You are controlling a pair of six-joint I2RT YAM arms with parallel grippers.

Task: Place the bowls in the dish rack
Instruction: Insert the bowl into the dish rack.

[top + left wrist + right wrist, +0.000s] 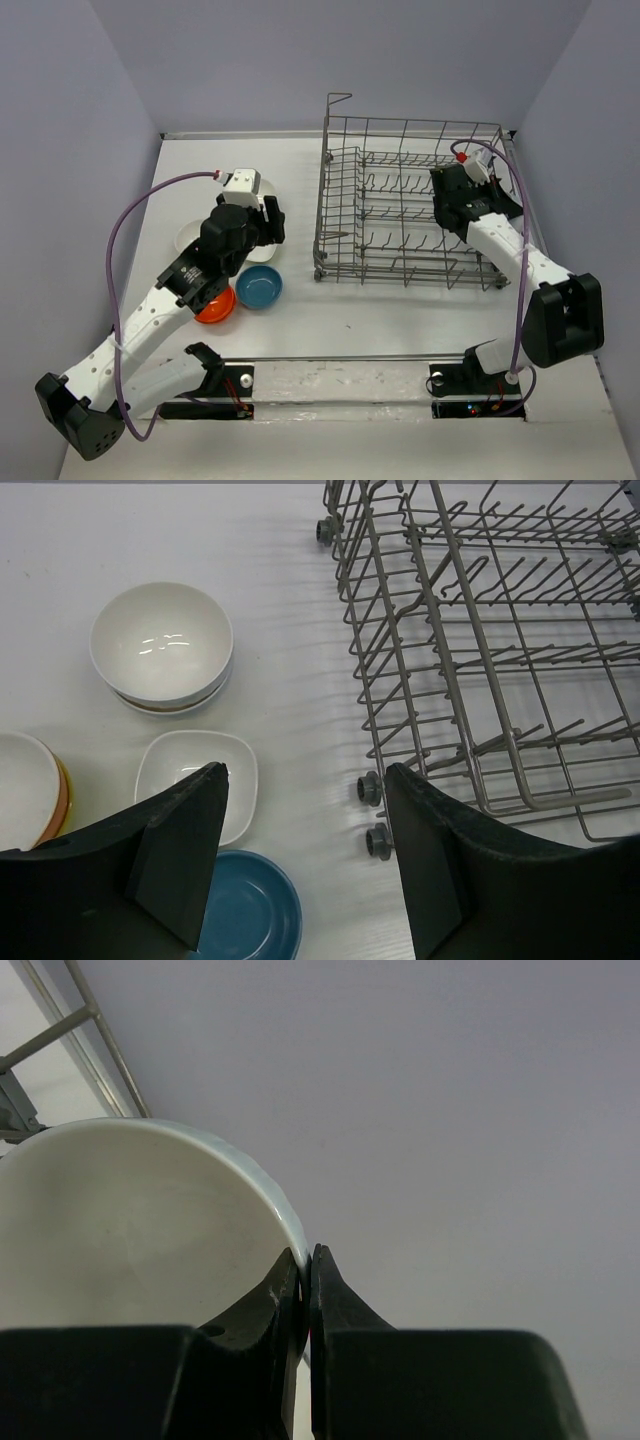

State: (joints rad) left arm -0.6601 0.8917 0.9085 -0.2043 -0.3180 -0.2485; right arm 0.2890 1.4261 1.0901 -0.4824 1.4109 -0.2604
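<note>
The bowls (258,287) lie together on the table (400,320), left of the dish rack (410,215). The left gripper (305,775) hangs above them. The right gripper (306,1260) pinches one bowl (130,1220) at its rim, it seems over the rack's right end.

Robot lab cell: plain grey walls (240,60), white table (380,320), two arms (150,315) at its edge

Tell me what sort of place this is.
Probably a robot test cell, not a kitchen: plain grey walls box in a white table, two arms are bolted to its near edge, and a dish rack and loose bowls sit staged on it.
</note>
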